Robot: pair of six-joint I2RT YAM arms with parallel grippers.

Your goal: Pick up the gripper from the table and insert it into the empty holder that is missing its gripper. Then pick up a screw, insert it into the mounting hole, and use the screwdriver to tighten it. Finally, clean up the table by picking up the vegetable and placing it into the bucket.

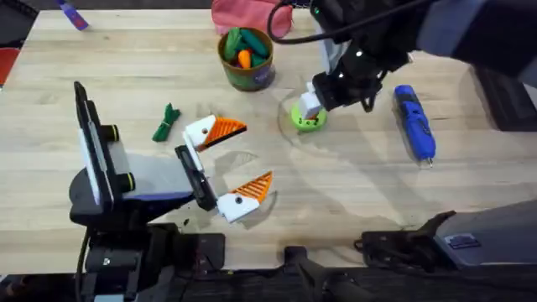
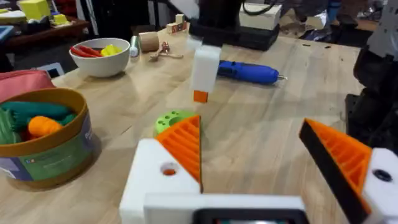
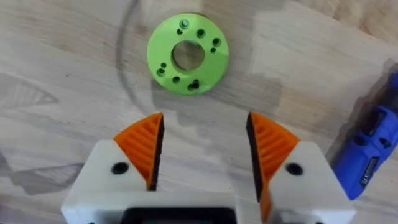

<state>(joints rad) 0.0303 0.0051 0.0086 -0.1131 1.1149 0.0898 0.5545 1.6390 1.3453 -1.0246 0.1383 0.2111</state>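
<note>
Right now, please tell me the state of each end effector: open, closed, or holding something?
Left end effector: open, holding nothing.
Right end effector: open, holding nothing, above the green disc.

The table (image 1: 126, 75) is pale wood with visible grain and a matt finish. The green disc (image 3: 188, 53) is smooth matt plastic, and the screwdriver (image 1: 414, 122) has a glossy blue plastic body. The right gripper (image 3: 204, 149) has white plastic mounts with orange ribbed pads (image 3: 144, 144).

green disc (image 1: 308, 118) mid-table | white bowl (image 2: 99, 57) far edge | pink cloth (image 1: 239, 15) behind tub
</note>
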